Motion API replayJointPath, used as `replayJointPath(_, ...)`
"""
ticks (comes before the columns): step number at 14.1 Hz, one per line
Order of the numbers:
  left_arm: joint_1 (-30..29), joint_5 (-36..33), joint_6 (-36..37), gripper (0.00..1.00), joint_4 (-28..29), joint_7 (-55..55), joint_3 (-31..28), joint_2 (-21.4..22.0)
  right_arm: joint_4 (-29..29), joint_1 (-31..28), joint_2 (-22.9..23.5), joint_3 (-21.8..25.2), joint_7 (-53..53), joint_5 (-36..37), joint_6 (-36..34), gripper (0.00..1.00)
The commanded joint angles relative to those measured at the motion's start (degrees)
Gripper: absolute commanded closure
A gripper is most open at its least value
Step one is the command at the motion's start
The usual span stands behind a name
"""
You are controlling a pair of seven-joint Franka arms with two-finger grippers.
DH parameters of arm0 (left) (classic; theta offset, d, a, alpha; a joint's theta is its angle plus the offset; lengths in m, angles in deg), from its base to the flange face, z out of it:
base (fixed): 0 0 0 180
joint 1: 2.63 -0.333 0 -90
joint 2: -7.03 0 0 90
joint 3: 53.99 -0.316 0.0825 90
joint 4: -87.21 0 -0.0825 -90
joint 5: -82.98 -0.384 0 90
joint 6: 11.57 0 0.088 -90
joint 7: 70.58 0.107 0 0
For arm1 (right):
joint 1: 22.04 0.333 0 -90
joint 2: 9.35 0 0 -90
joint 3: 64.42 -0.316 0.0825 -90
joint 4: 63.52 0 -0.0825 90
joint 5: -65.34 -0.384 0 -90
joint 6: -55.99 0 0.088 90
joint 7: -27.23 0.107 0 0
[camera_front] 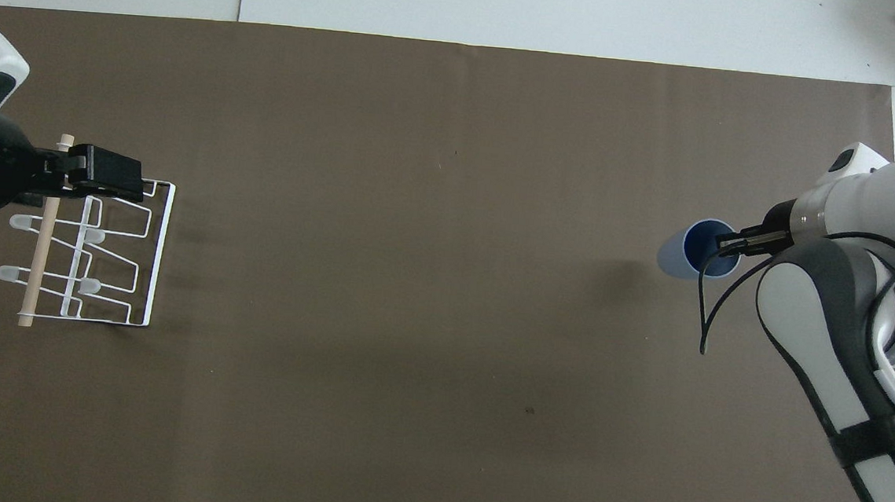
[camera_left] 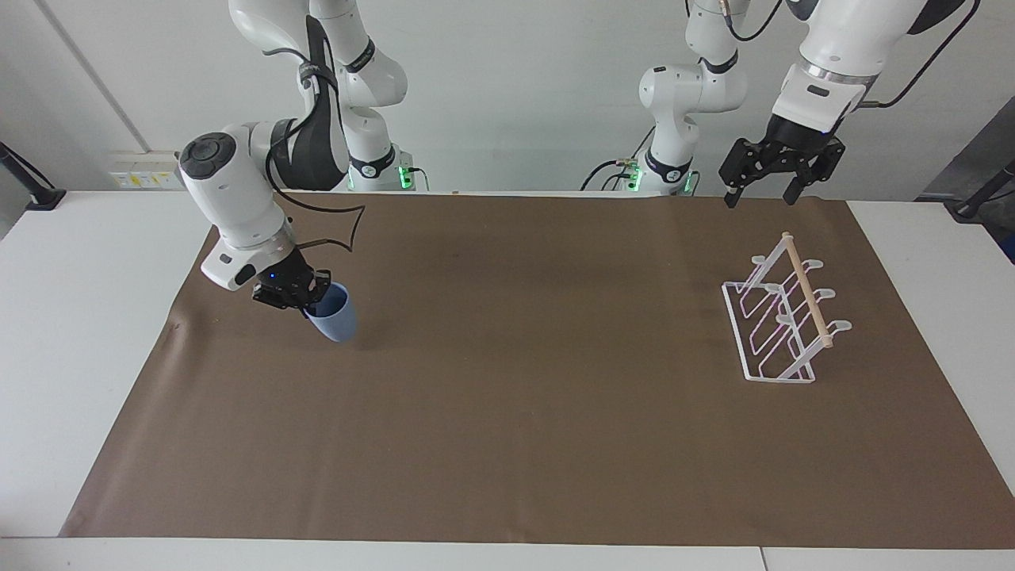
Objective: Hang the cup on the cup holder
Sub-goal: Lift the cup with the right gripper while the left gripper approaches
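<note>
The light blue cup [camera_left: 337,317] [camera_front: 684,253] hangs tilted just above the brown mat at the right arm's end of the table. My right gripper [camera_left: 305,300] [camera_front: 725,245] is shut on the cup's rim, one finger inside and one outside. The white wire cup holder [camera_left: 781,317] [camera_front: 93,250], with its wooden rod [camera_left: 807,289] on top, stands on the mat at the left arm's end. My left gripper [camera_left: 759,198] [camera_front: 125,181] hangs open and empty in the air over the holder's end farther from the robots.
A brown mat [camera_left: 515,412] covers most of the white table [camera_left: 71,317]. A thin black cable [camera_left: 333,238] dangles from the right arm's wrist beside the cup.
</note>
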Motion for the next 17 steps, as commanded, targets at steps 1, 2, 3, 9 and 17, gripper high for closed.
replayJointPath(1,1.7,2.8,-3.7,0.0,1.5,-7.0,-0.5,0.6,4.1,-0.5,-0.1,-0.7,-2.0,-9.1,-4.9,1.0)
replayJointPath(2,2.6,3.8,-4.9,0.0,1.5,-10.6,-0.5,0.6,4.2,-0.5,-0.1,-0.7,-2.0,-13.0,-5.1,1.0)
replayJointPath(3,3.6,4.3,-5.4,0.0,1.5,-14.1,-0.5,0.3,4.2,-0.4,-0.2,-1.2,-2.0,-17.5,-5.1,1.0)
replayJointPath(9,7.8,13.6,-13.3,0.0,2.2,-41.0,-0.4,-0.4,4.1,-0.4,-1.3,-4.5,-2.1,-45.5,-11.2,1.0)
replayJointPath(17,13.5,19.4,-19.6,0.0,1.4,-80.9,0.5,-4.6,-2.1,-0.6,-4.0,-5.0,-1.8,-70.6,-18.0,1.0)
